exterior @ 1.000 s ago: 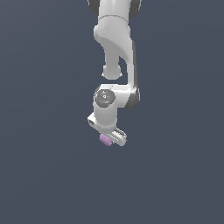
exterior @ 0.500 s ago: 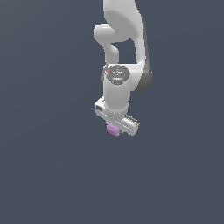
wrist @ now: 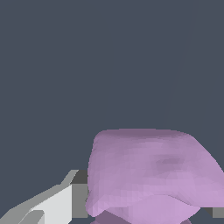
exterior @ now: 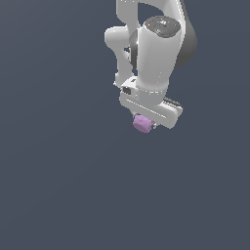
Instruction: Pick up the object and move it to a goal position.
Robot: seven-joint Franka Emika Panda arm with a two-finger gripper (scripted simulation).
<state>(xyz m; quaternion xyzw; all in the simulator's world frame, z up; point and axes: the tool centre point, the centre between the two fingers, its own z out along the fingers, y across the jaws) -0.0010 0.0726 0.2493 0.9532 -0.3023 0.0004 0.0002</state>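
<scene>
While the lump sits pinched in the gripper, hanging under the white hand, you can count the pick-up as done, judging by its lifted look. What you have left is the carry to the goal, and no goal marker shows in either view. Around you is only flat dark grey ground, with nothing else in sight.

A flat, even dark slate-grey backdrop fills both views.
</scene>
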